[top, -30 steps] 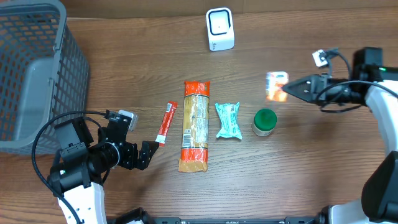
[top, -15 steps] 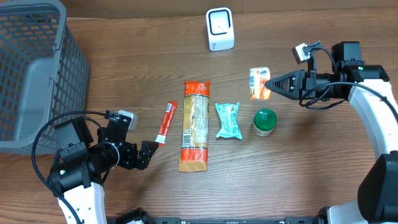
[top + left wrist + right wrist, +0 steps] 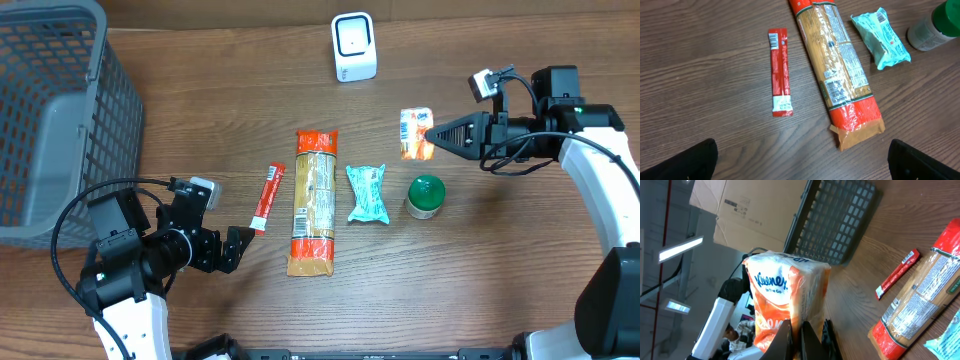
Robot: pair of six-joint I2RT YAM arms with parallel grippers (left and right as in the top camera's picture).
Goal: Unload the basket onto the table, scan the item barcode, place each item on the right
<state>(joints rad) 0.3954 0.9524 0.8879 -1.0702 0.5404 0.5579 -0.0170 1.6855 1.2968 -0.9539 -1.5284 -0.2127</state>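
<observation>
Kleenex pack [image 3: 417, 133], clamped in your right tool [image 3: 431, 136], has moved nearer the scanner [image 3: 353, 47] but stops short of it. Your left tool [image 3: 238, 246] gapes idle.

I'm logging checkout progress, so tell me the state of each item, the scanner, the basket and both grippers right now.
Right gripper: shut on the tissue pack.
Tissue pack: held up off the table.
Left gripper: open, holding nothing.
Red stick packet: lying flat.
Pasta pack: lying flat.
Teal packet: lying flat.
Jar: upright, green lid on.
Scanner: standing upright.
Basket: upright on the table.
</observation>
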